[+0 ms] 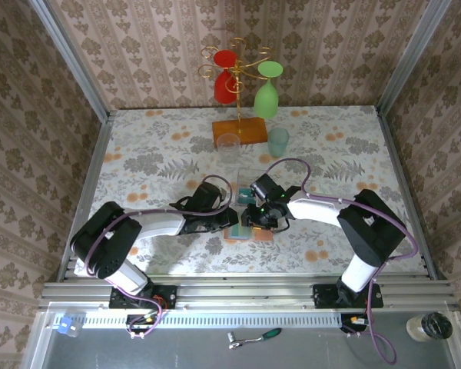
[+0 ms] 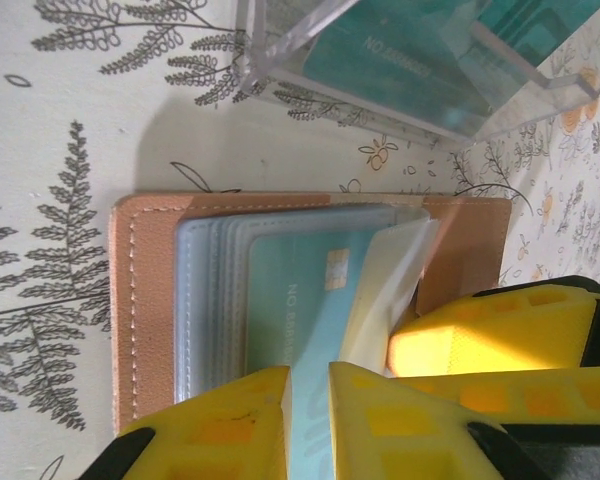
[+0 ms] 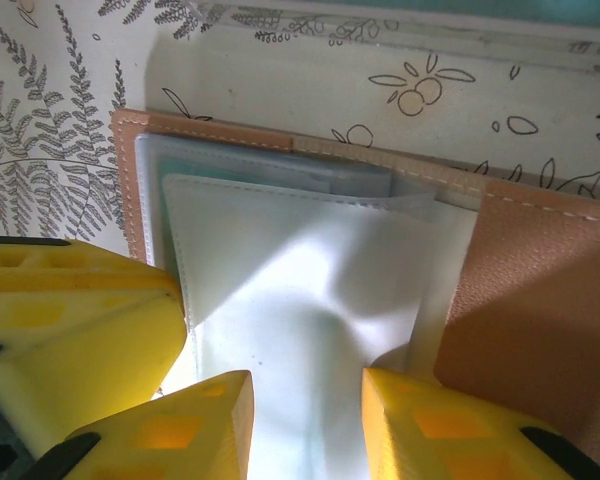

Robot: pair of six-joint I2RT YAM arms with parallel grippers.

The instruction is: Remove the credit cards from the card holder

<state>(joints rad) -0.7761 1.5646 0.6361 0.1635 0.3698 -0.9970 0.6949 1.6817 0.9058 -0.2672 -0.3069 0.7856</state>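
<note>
- Overhead, a floral-patterned desk [image 1: 146, 165] is sitting inside beige damask-papered walls [image 1: 138, 46].
- Card holder [image 2: 150, 300] is lying open on the desk, beside a clear box [image 2: 280, 35].
- Left jaws are part open over a teal credit card [image 2: 290, 290].
- Right jaws are part open over the card holder's pale pocket flap.

You have two arms, the left arm [image 1: 157, 225] and the right arm [image 1: 315, 209]. Both are white tubes with fat black joints. A thin purple cable [image 1: 292, 162] loops along each one. Each black base [image 1: 330, 296] is bolted to a silver rail [image 1: 246, 290]. A small green light [image 1: 253, 202] glows by the right wrist. The left gripper [image 2: 308, 385] and the right gripper [image 3: 305, 400] have chunky yellow fingers [image 3: 180, 430] with square dents and black bits at the back.
</note>
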